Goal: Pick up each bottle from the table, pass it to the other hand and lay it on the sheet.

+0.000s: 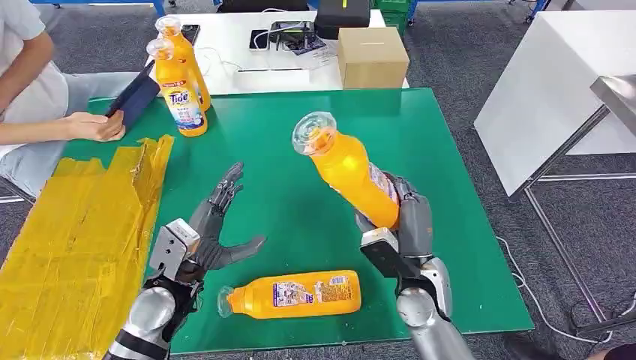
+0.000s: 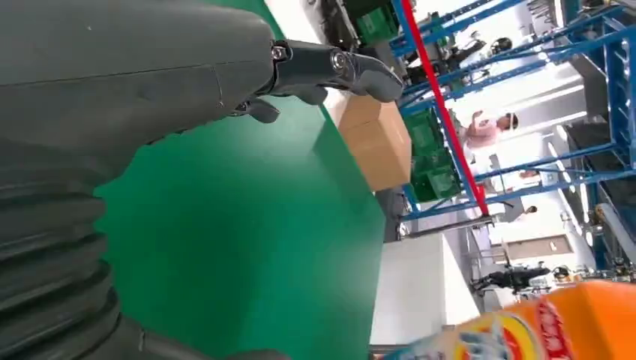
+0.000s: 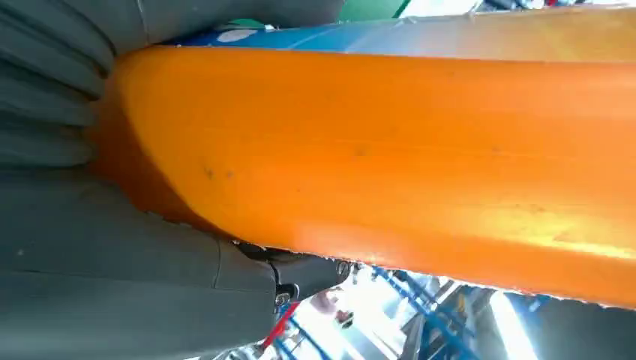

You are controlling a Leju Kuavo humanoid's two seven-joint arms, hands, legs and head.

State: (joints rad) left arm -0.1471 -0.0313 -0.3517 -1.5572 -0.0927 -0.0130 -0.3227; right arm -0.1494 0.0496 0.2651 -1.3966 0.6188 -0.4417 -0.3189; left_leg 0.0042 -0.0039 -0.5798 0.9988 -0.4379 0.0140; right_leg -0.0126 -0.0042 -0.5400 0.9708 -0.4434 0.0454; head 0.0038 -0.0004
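My right hand [image 1: 405, 225] grips an orange bottle [image 1: 346, 166] by its base and holds it above the green table [image 1: 420, 135], tilted with its clear cap toward the far left; the same bottle [image 3: 390, 157] lies across the right wrist view. My left hand [image 1: 210, 225] hovers open to the left of it, fingers spread, touching nothing. A second orange bottle [image 1: 296, 293] lies on its side near the table's front edge between my arms. Two upright Tide bottles [image 1: 180, 75] stand at the far left corner. The yellow sheet [image 1: 75, 232] covers the left side.
A person sits at the far left, one hand [image 1: 94, 126] resting on the table by a dark tablet [image 1: 135, 96]. A cardboard box [image 1: 371, 56] and devices sit on the white table behind. Another white table [image 1: 555, 90] stands to the right.
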